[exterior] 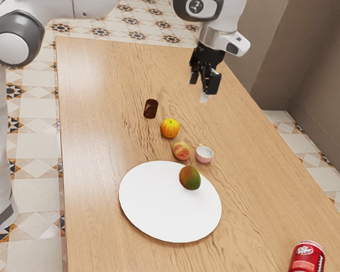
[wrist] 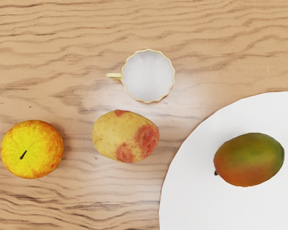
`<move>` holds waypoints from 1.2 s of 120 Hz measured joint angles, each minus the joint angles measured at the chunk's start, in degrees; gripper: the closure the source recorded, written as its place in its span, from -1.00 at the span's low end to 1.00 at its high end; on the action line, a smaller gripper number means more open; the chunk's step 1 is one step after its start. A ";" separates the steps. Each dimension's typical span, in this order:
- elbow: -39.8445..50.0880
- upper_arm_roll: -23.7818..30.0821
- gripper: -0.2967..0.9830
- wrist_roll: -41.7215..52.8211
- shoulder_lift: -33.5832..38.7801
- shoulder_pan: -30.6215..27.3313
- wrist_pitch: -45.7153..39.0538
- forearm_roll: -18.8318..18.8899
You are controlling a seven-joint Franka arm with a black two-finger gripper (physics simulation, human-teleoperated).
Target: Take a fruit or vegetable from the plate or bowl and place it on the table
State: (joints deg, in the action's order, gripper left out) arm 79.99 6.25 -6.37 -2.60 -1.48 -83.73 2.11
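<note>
My gripper (exterior: 204, 88) hangs open and high above the table, beyond the fruit, with nothing between its fingers. A red-green mango (exterior: 190, 178) lies on the white plate (exterior: 153, 209), close to its rim. In the wrist view the same mango (wrist: 250, 159) rests on the plate (wrist: 192, 191), its stem end nearest the potato. Off the plate, on the wooden table (exterior: 102, 141), are a yellow-orange apple (exterior: 170, 128) and a yellow-and-red potato (exterior: 182, 151). The wrist view also has the apple (wrist: 32, 149) and the potato (wrist: 125, 136).
A small scalloped cup (exterior: 204, 154) with a handle stands beside the potato; the cup (wrist: 148, 76) is upright. A dark brown cylinder (exterior: 151, 109) stands beyond the apple. A red soda can (exterior: 307, 258) is at the exterior view's lower right.
</note>
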 joint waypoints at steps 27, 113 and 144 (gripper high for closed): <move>-0.13 0.16 -0.54 -0.79 -0.04 -0.68 -1.97 -0.42; -2.62 12.43 -0.54 -1.88 -0.79 0.04 -2.38 2.50; 3.15 12.27 -0.54 -2.12 2.81 2.65 -3.63 2.50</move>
State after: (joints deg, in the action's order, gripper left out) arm 83.14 18.52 -8.49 0.21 1.18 -87.36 4.61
